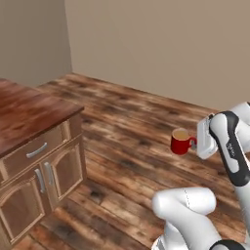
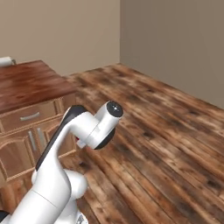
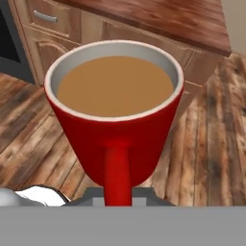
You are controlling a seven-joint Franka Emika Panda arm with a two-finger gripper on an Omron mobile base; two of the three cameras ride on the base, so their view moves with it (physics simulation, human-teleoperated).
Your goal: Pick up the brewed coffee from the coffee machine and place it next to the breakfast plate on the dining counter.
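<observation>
End effector (image 1: 196,142) fingertips hidden, clamping red mug (image 1: 181,141) handle

So the white arm (image 2: 65,148) comes up from the lower left and bends over a dark wood plank floor (image 2: 166,131). Its dark joint cap (image 2: 114,109) faces up and to the right. Behind it on the left there's a reddish-brown wood counter (image 2: 26,85) with a drawer (image 2: 29,116) and cabinet doors (image 2: 17,153) underneath, all with silver handles. Plain beige walls (image 2: 175,39) meet in a corner at the back.
</observation>
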